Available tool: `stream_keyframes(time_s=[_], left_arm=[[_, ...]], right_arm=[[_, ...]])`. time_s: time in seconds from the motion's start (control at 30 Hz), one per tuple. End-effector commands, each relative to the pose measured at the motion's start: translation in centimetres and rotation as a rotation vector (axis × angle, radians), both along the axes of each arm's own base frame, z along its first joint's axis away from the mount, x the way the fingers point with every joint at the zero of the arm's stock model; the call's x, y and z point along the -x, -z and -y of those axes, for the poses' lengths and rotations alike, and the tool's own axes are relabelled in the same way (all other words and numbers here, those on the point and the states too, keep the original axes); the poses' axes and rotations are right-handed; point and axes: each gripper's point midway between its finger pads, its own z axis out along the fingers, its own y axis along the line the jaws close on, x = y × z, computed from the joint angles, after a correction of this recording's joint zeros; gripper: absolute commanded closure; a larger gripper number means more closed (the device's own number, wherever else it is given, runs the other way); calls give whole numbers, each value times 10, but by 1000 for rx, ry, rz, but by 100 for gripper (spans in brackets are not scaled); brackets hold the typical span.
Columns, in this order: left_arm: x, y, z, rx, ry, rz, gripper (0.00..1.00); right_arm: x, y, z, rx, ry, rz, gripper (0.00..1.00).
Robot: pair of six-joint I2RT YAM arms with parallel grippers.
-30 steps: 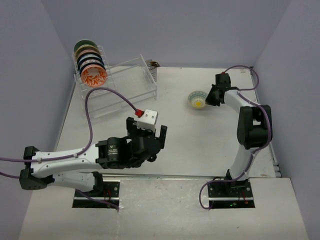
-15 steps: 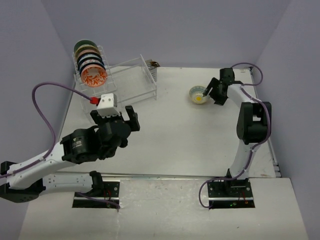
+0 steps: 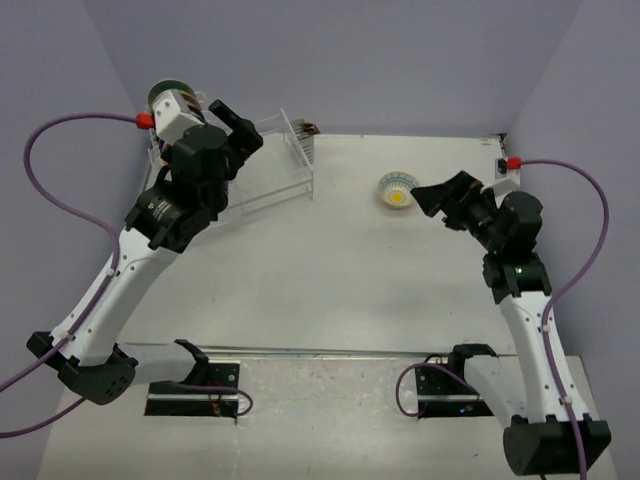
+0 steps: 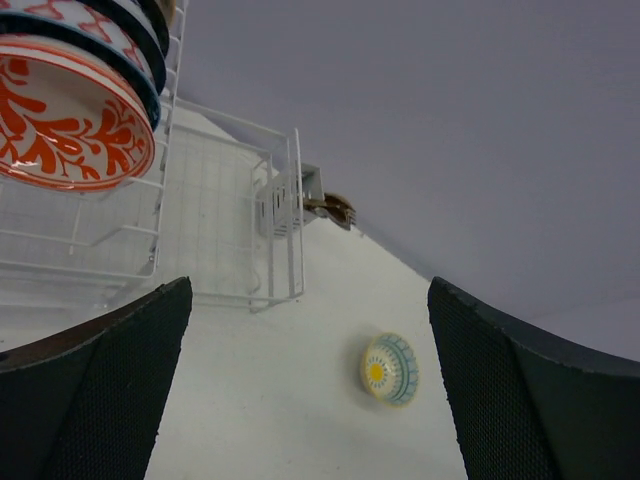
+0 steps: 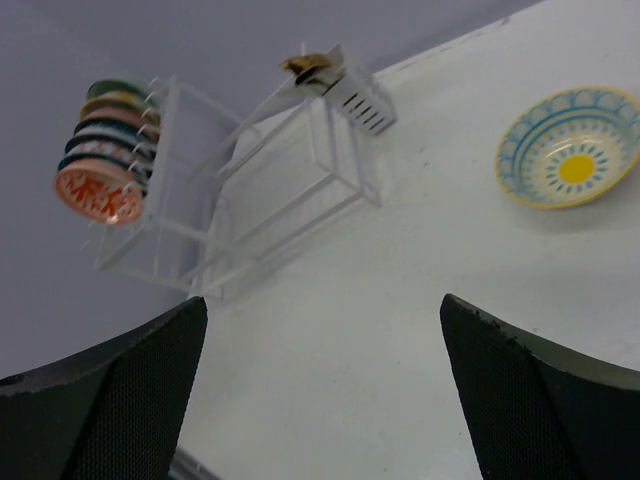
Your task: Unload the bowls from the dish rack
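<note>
Progress check: one down, most to go, I'd say. Right fingers (image 5: 540, 400) are spread wide, holding nothing. The yellow-flower bowl (image 5: 567, 147) sits upright on the table (image 5: 400, 300) just ahead of them, over toward the right-hand finger.

Left fingers (image 4: 90, 390) are wide apart and empty too, up at the dish rack (image 4: 230, 230). The orange-red bowl (image 4: 68, 125) is ahead of them and off to the left, on edge in the tall tier, fronting a row of bowls (image 5: 100, 160) lined up behind it.

Wire dividers (image 4: 158, 240) hug that front bowl, so pulling it looks fiddly. Past the rack's far end sits some small brown thing (image 4: 335, 208), can't tell what.
</note>
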Motion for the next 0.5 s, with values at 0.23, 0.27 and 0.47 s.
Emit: stream_keyframes(time_s=[0.23, 0.27, 0.47], left_arm=[[-29, -11, -70, 498, -313, 153, 1], [-32, -4, -74, 509, -330, 145, 1], [-62, 14, -98, 566, -329, 119, 5]], right_arm=[[102, 10, -54, -190, -356, 59, 1], [111, 2, -53, -174, -359, 95, 1], [125, -2, -46, -146, -315, 112, 1]])
